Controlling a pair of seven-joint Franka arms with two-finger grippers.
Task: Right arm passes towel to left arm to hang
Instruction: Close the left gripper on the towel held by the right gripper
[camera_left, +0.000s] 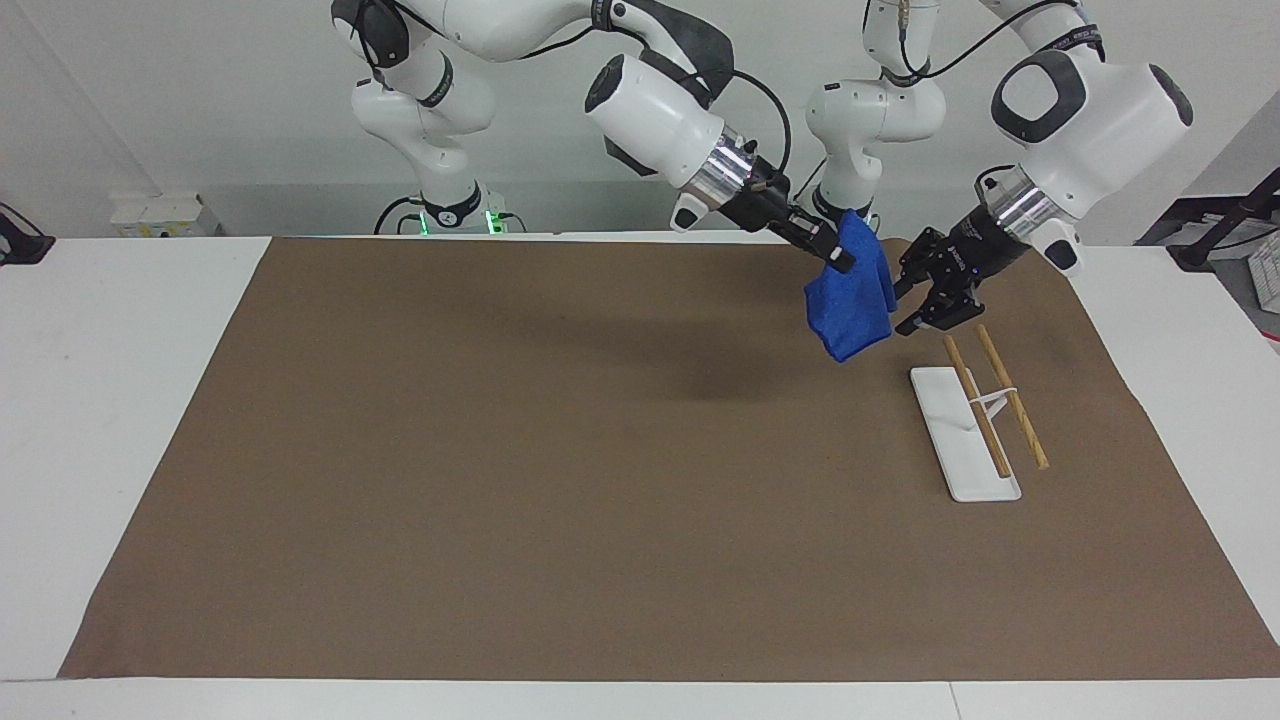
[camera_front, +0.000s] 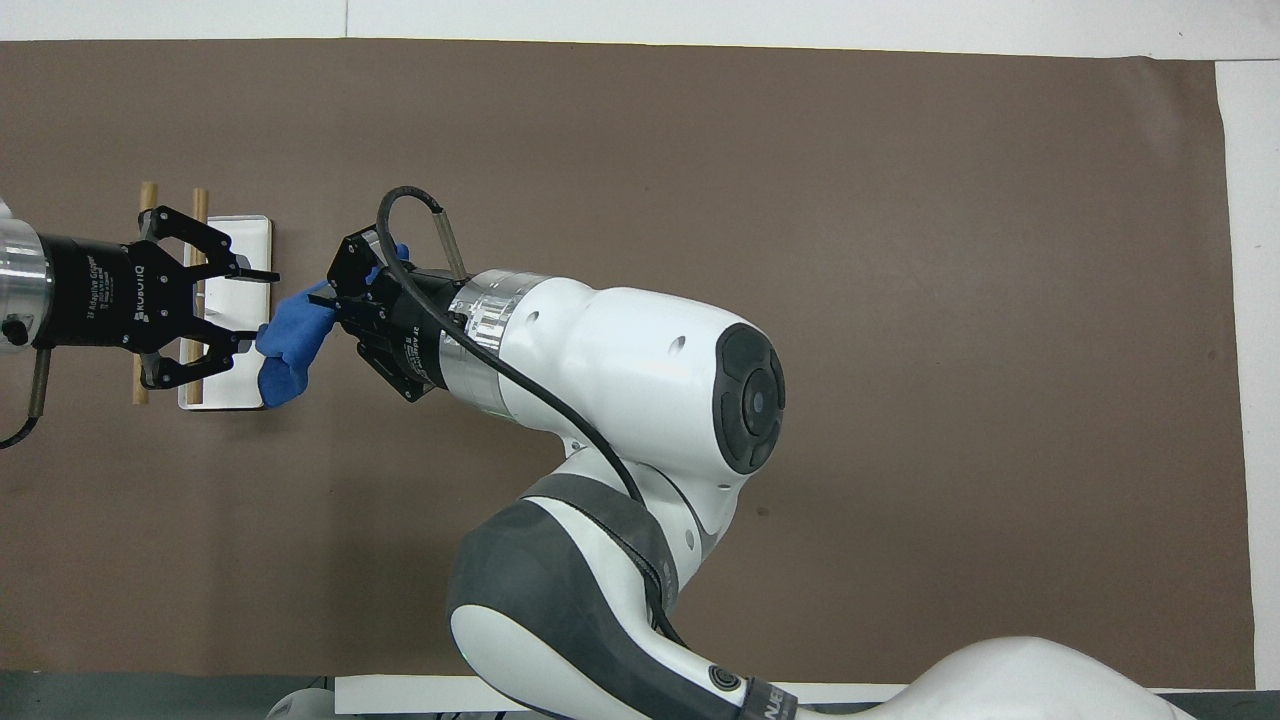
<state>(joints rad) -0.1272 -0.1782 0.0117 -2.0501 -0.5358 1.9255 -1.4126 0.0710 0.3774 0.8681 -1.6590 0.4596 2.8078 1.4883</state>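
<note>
Hanging in the air near the robots' edge of the brown mat (camera_left: 500, 480), toward the left arm's end of the table, the towel (camera_left: 850, 305) droops as a bunched blue fold with its long axis running up and down, its low corner pointing at the mat. The right gripper (camera_left: 835, 258), reaching over from the right arm (camera_left: 660, 115), is clenched on the towel's upper edge. The left gripper (camera_left: 910, 300), coming off the left arm (camera_left: 1090, 110), sits just beside the towel's other edge with its fingers (camera_front: 245, 274) partly apart on either side of that edge; whether they press the cloth yet cannot be told. White lettering runs along the left gripper's black body in the overhead view, too faint to spell out with certainty. From above, the right gripper hides only the towel's gripped end, and no loop tag can be made out. Farther from the robots stands the rack (camera_left: 965, 435), a white base carrying two wooden rods (camera_left: 1010, 395) that lie parallel, pointing away from the robots.
</note>
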